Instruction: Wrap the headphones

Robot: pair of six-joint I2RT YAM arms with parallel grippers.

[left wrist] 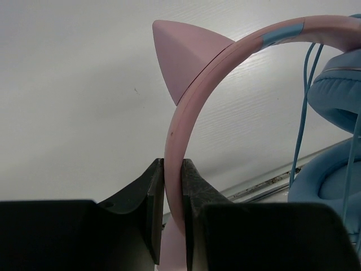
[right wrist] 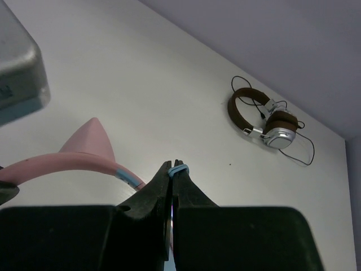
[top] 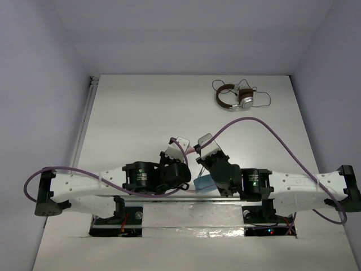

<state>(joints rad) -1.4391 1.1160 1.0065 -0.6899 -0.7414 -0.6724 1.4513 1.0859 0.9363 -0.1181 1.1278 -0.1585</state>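
The left fingers (left wrist: 153,192) are clamped on the cat-ear headphones (left wrist: 175,130), pressing flat against both faces of the pink headband (left wrist: 248,39). From that grip the band rises and arcs over to the right in the left wrist view. Its long curve stands roughly upright, and one pink cat ear (left wrist: 183,56) points up and to the left. The light blue ear cups (left wrist: 338,90) hang at the right end of the arc, with the thin pale-blue cable (left wrist: 299,130) dropping in front of them. Just beside this, the right fingers (right wrist: 167,183) are shut on a strand of that cable, pinched at their very tips. The headphones are held up between the two grippers, well above the worktop (top: 141,113). Well apart, at the far right of the worktop, the brown-and-silver headphones (top: 234,97) lie flat, their dark cable looped around them.
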